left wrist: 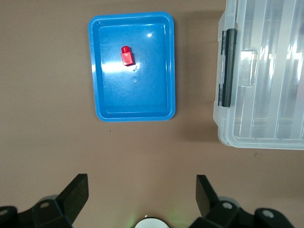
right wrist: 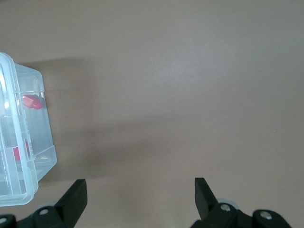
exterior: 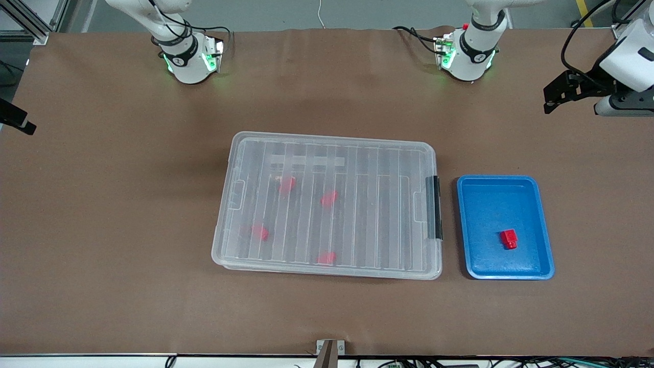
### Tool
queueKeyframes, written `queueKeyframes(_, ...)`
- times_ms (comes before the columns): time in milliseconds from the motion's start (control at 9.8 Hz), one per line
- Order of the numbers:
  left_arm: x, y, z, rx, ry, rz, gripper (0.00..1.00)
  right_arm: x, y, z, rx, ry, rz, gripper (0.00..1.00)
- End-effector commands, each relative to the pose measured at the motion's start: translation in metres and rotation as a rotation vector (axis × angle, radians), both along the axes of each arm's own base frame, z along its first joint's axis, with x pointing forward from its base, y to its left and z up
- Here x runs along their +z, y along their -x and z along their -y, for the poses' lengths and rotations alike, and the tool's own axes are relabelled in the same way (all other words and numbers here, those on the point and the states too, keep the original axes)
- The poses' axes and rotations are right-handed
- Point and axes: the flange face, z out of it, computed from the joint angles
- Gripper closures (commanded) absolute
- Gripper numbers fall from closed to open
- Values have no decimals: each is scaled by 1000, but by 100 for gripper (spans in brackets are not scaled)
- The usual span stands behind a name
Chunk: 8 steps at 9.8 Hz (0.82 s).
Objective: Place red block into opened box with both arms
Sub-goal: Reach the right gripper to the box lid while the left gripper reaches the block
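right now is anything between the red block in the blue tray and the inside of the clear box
Yes, the lid is shut on the box, with the black clip at the tray's end, so the red block in the blue tray cannot go in. Nothing covers the block itself.

A wide table (exterior: pixel 127 204) covered in a matte brown sheet fills almost the whole front view, its surface evenly lit with soft shadows and a faint green glow near its upper edge. Above that edge runs a strip of grey floor (exterior: pixel 327 13), with a piece of aluminium framing (exterior: pixel 30 20) at one corner. Along the lower edge, a pale rail (exterior: pixel 87 362) shows, with cables (exterior: pixel 460 363) beneath it.
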Motion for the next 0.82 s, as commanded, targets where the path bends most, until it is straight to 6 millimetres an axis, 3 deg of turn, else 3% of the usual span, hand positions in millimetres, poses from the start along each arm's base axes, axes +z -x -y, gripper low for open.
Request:
queueKeyframes(0,-12,-6,0,-15,-17,-32,0,2,6,1,-11,-4,8,0)
queueKeyframes(306,-22,-14,-2,-9,-7,-37,0,2,6,-2,5,-1,4,0)
queueKeyframes(408,-38,-28,-9,1,-14,-37,0,0,5,-9,22,1,-4,0)
queueKeyframes(510,-65,-49,-18,15,-32,-43,0,-5,1,-24,50,0,-16,0)
queueKeyframes(714,-110,-81,-23,10,-87,-44,0,-64,-45,-90,143,-45,-58,0)
